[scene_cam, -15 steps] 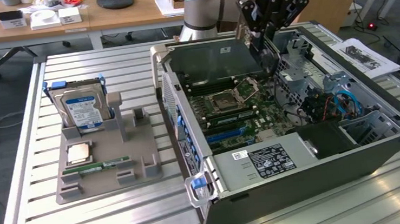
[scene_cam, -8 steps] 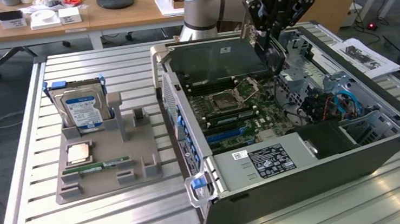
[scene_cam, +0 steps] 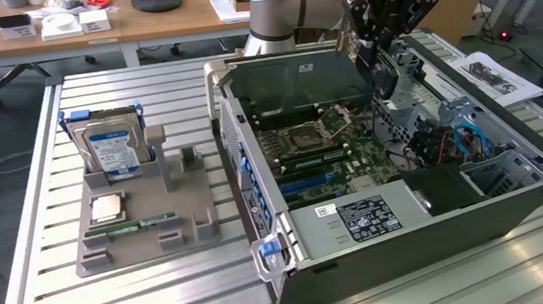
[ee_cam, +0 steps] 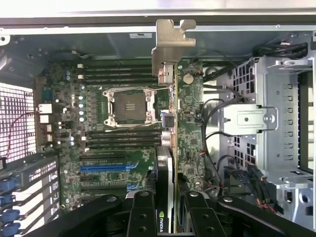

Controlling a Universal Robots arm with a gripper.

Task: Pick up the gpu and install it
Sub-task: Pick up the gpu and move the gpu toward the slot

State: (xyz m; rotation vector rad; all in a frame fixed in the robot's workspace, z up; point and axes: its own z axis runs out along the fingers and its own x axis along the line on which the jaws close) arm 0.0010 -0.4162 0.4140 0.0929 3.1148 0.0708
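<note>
Wrist view: pincer (ee_cam: 170,217) clamped on the gpu (ee_cam: 169,98), card edge-on with its silver bracket at the far end, poised over the motherboard (ee_cam: 192,128) inside the open case (scene_cam: 409,258). Pick-up done; install not yet, since by my read the card isn't in any slot.
</note>
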